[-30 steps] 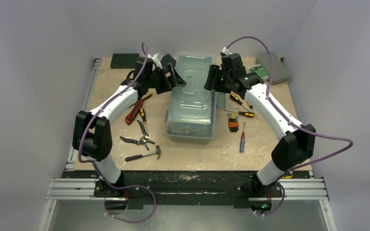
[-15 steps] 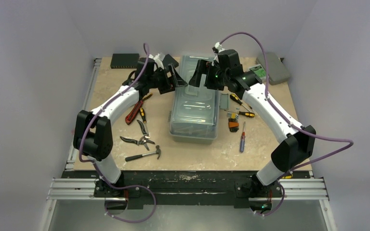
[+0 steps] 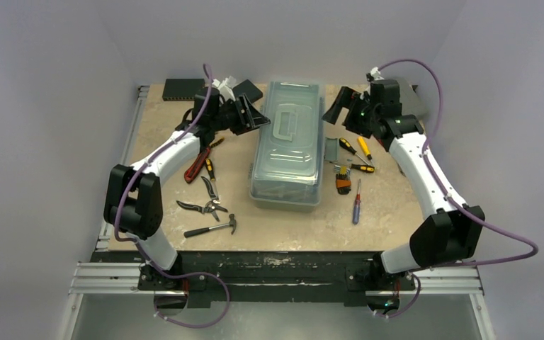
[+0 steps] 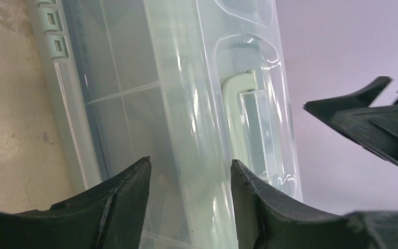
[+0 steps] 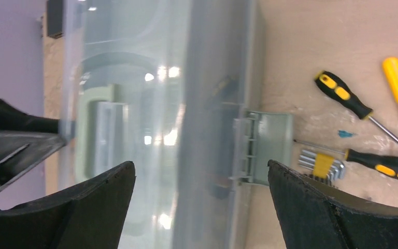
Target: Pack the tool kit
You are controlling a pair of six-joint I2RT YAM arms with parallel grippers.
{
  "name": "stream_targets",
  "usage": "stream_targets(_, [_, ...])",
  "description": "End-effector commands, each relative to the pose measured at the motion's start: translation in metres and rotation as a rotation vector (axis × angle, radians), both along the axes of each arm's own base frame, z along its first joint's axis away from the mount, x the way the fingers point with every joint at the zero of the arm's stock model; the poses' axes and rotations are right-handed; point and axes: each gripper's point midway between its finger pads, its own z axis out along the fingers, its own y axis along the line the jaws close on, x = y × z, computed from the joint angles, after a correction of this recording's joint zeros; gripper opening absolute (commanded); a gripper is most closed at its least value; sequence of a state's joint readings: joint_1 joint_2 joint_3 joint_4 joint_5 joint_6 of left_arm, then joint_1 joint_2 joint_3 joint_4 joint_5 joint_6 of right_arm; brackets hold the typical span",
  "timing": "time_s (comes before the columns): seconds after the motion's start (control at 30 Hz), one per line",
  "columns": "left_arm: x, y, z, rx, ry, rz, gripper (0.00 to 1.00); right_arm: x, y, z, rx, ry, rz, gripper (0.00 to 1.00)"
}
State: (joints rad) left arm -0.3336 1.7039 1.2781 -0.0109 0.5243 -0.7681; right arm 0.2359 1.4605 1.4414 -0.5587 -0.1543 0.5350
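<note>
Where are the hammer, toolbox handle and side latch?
hammer [image 3: 209, 229]: top external view, middle of the shaft.
handle [image 4: 236, 122]: left wrist view, green grip bar.
latch [image 5: 272, 145]: right wrist view, centre of the green flap.

**Two white-and-black arms trailing purple cable**

Each arm [image 3: 163, 152] has glossy white shells between chunky black joint housings [image 3: 136, 200]. A purple cable [image 3: 411, 61] loops loosely along each one. The left pincer [image 3: 249, 113] and right pincer [image 3: 336, 106] are matt black, with wedge-shaped fingers [image 4: 119, 207] roughly edged. Small green lights [image 3: 363, 113] glow on the right wrist.
</note>
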Motion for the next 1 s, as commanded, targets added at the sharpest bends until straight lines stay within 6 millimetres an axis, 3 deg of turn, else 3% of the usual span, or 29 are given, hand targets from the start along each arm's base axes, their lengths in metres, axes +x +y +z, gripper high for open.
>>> stream_targets(0.0, [-0.03,0.004,-0.057,0.026,0.192,-0.054,0.43,-0.002,-0.012,-0.02,0.069,0.018,0.02,0.98])
stream_targets(0.07, [-0.031,0.004,-0.059,0.015,0.195,-0.058,0.42,-0.002,-0.017,-0.034,0.108,0.045,0.017,0.94])
stream_targets(0.23, [-0.033,0.008,-0.063,0.005,0.197,-0.054,0.41,-0.001,-0.034,-0.07,0.119,0.106,-0.044,0.73])
stream_targets(0.33, [-0.032,0.01,-0.055,0.011,0.179,-0.051,0.44,0.0,-0.039,-0.084,0.097,0.127,-0.062,0.54])
stream_targets(0.4, [-0.031,0.011,-0.047,0.022,0.165,-0.045,0.5,0.002,-0.04,-0.092,0.086,0.137,-0.062,0.38])
stream_targets(0.57, [-0.029,0.019,-0.022,0.068,0.114,-0.019,0.79,0.01,-0.034,-0.101,0.092,0.161,-0.019,0.11])
stream_targets(0.73, [-0.028,0.031,0.007,0.135,0.048,0.019,0.9,0.017,-0.033,-0.108,0.095,0.175,-0.022,0.01])
stream_targets(0.97, [-0.04,0.032,0.029,0.278,-0.013,0.029,0.98,0.022,-0.024,-0.12,0.133,0.192,0.012,0.0])
